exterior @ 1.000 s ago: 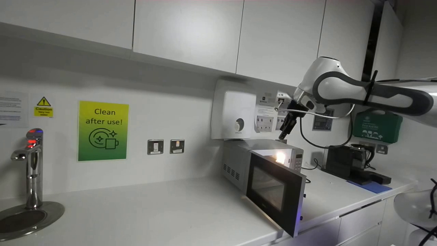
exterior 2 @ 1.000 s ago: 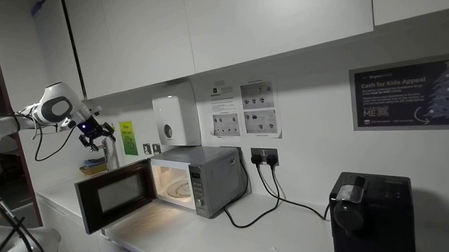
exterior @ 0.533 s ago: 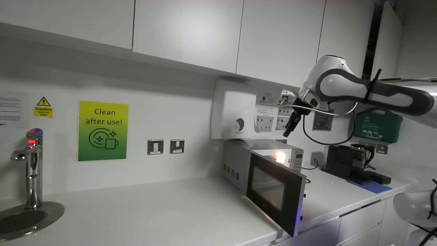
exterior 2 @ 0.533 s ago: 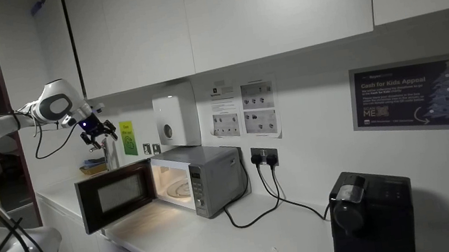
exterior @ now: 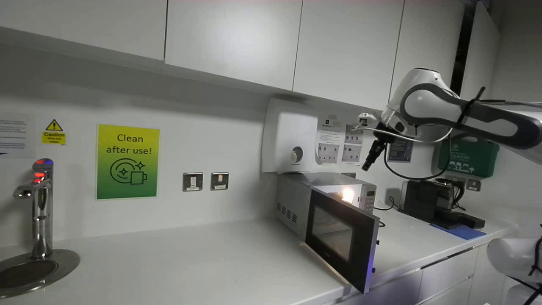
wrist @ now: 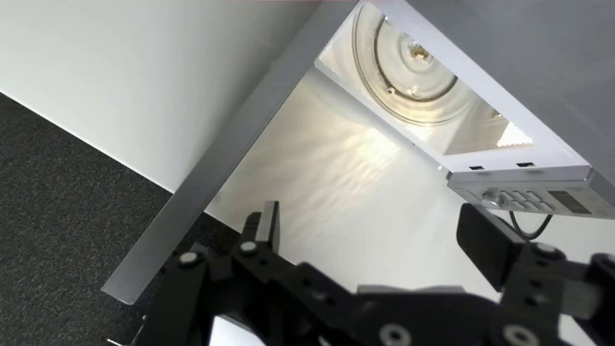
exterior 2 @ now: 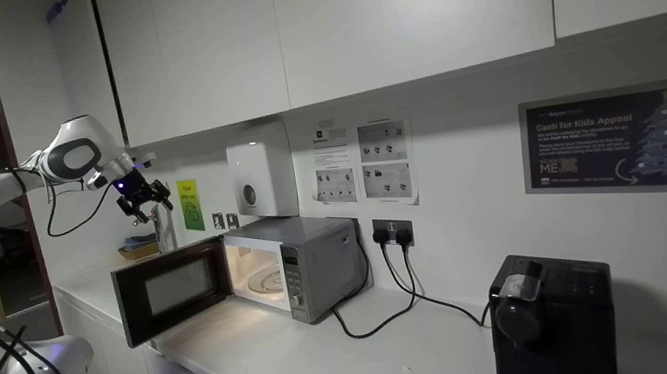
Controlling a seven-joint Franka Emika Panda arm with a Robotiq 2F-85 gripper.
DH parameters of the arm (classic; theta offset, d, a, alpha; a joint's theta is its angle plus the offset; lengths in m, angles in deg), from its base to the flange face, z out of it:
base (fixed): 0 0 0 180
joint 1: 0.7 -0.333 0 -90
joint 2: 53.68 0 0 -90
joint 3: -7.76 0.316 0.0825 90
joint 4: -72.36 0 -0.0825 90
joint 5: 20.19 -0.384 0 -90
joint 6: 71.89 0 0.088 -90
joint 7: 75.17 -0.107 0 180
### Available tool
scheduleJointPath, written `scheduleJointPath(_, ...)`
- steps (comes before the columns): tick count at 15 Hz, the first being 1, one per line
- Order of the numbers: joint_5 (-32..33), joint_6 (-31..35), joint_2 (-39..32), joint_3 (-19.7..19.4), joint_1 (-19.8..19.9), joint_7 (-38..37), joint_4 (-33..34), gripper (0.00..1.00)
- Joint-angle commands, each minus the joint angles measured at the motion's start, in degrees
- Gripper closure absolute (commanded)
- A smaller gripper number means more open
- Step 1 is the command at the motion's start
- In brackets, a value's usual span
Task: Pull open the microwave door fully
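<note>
Pincer (wrist: 369, 218) has shifted; open microwave door (exterior 2: 173, 291) stands below, apparently apart.

The location is a shared kitchenette. White wall cabinets (exterior: 233, 34) are mounted above a white worktop (exterior: 190, 262) with a chrome tap (exterior: 41, 220). Appliances on the worktop comprise a microwave (exterior 2: 327, 272) and a black coffee machine (exterior 2: 562, 324). A "Clean after use!" notice (exterior: 128, 161) and a green first aid kit (exterior: 478, 157) indicate communal use.
</note>
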Motion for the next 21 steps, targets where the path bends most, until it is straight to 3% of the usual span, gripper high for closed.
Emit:
scheduleJointPath(1,-3.1,-3.0,4.9,-2.5,2.5,0.0,-2.1,0.00)
scheduleJointPath(21,-1.1,-1.8,3.4,-1.7,1.4,0.0,-2.3,0.00)
